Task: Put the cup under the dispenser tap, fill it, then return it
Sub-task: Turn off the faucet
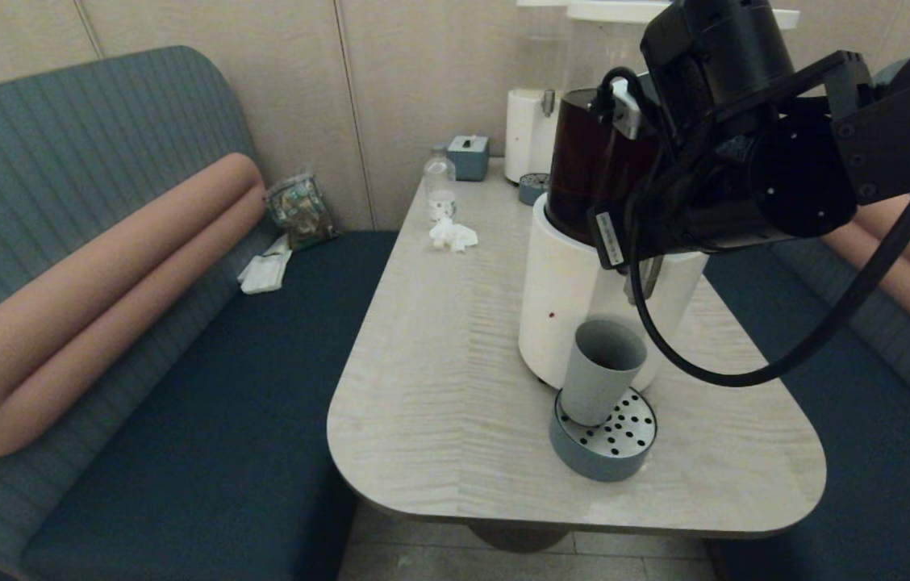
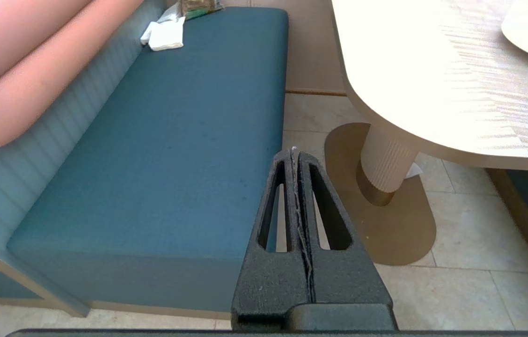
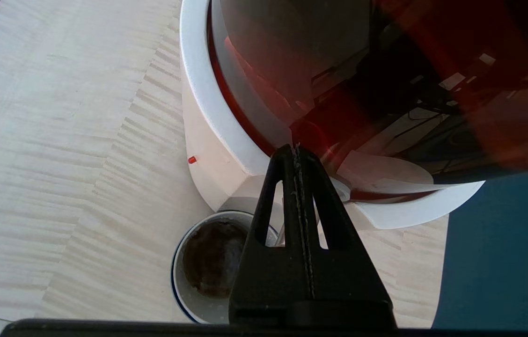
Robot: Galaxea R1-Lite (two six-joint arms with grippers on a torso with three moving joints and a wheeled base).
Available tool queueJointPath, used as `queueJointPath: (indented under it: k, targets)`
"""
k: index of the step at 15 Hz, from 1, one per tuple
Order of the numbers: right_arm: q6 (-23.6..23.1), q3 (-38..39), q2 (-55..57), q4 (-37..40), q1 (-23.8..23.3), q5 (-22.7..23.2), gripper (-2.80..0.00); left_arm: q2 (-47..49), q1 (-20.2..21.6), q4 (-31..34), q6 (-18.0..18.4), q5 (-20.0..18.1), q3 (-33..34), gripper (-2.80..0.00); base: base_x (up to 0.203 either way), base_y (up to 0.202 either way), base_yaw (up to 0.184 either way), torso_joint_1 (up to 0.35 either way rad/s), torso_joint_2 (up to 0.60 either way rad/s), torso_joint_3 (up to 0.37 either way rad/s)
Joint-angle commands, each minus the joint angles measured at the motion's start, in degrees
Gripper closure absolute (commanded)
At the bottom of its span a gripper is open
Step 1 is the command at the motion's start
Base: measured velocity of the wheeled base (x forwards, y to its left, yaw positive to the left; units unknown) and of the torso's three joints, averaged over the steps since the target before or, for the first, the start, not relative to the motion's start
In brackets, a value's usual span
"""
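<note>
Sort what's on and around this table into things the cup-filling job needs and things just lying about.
Job:
cup on the perforated tray
dispenser tap, largely hidden
big dark-tank dispenser
right gripper, shut, above the cup

Lying about:
clear bottle
crumpled tissue
tissue box
smaller white dispenser
left gripper, parked off-table

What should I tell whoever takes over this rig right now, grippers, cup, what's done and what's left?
Right gripper: shut, empty, up against the dark dispenser's tank above the cup.
Left gripper: shut, empty, parked low beside the table, over the bench edge.
The cup stands on the perforated tray in front of the white base, with brown liquid in its bottom.
Done: cup placed, filling begun.
Left: finish filling, return the cup.
</note>
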State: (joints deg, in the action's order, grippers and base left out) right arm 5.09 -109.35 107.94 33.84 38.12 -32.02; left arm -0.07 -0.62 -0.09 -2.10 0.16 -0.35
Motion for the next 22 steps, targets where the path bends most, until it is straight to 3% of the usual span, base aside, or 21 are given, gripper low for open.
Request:
queueJointPath:
  k: [1, 22]
  targets:
    - [0.01, -0.07, 0.34, 0.26, 0.02, -0.79, 0.00, -0.01, 0.01, 0.00, -0.01, 0.02, 0.00, 0.00, 0.000, 0.000, 0.000, 0.000, 0.00, 0.000]
    - [0.01, -0.60, 1.49, -0.42, 0.02, -5.51, 0.00, -0.01, 0.01, 0.00, -0.01, 0.02, 0.00, 0.00, 0.000, 0.000, 0.000, 0.000, 0.00, 0.000]
